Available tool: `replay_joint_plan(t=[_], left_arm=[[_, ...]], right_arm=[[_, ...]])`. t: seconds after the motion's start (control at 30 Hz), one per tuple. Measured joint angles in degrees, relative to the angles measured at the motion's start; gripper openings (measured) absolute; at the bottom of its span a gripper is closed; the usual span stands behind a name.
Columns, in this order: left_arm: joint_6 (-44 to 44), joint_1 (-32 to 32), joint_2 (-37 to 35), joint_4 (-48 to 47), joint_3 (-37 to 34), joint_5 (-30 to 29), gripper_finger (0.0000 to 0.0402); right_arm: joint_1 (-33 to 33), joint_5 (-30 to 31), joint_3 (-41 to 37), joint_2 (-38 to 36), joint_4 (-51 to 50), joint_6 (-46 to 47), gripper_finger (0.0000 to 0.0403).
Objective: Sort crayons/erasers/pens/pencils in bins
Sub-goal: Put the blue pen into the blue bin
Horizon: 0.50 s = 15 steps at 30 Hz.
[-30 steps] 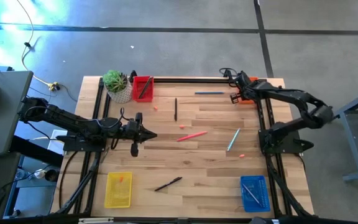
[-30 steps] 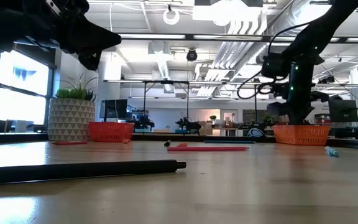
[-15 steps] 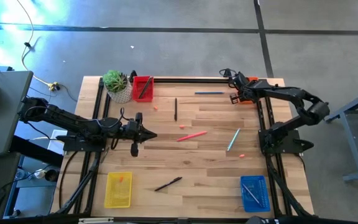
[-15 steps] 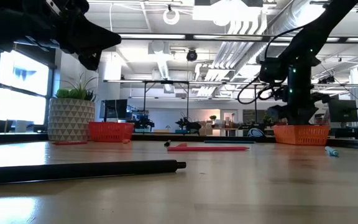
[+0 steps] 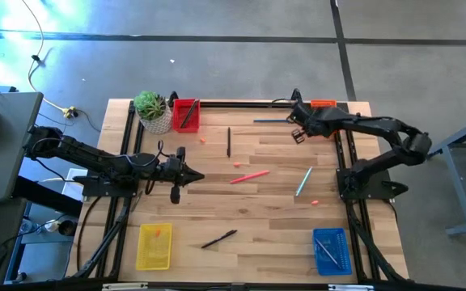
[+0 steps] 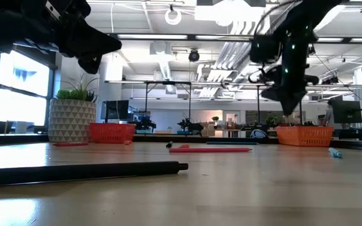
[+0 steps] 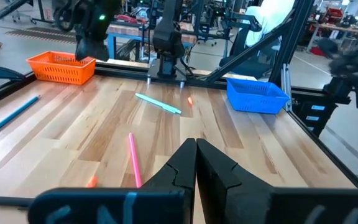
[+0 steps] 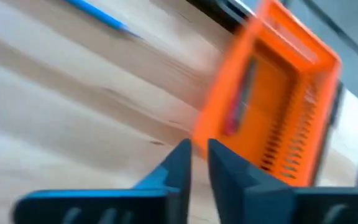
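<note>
The right gripper [image 5: 295, 128] hangs above the table's far edge, its jaws nearly together with a thin slit between them and nothing held; just beyond it, at about two o'clock on the table, sits the orange bin [image 5: 324, 104], a small rectangular mesh basket whose slotted wall shows in the right wrist view [image 8: 272, 124]. The left gripper [image 5: 194, 176] waits at nine o'clock over the table, jaws pressed together and empty. The erasers are short red-orange stubs: one [image 5: 238, 165] near the centre beside the long pink-red stick [image 5: 250, 176], one [image 5: 203, 140] toward eleven o'clock, one [image 5: 315, 202] at four o'clock. The red bin [image 5: 186, 114] stands at eleven o'clock beside a potted plant [image 5: 152, 109], the yellow bin [image 5: 154, 246] at seven o'clock with a small orange piece inside, the blue bin [image 5: 331, 250] at five o'clock. No writing or label can be read on anything.
</note>
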Motion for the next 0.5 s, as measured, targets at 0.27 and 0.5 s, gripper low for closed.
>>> replay_joint_plan(t=[0.27, 0.5], left_arm=[[0.6, 0.0, 0.0, 0.0, 0.0, 0.1, 0.0000], [1.5, 0.0, 0.0, 0.0, 0.0, 0.2, 0.0000]], right_arm=[[19.3, 1.6, 0.0, -6.1, 8.6, 5.2, 0.0019], [36.5, 4.3, -3.9, -6.6, 23.8, 6.5, 0.0004]])
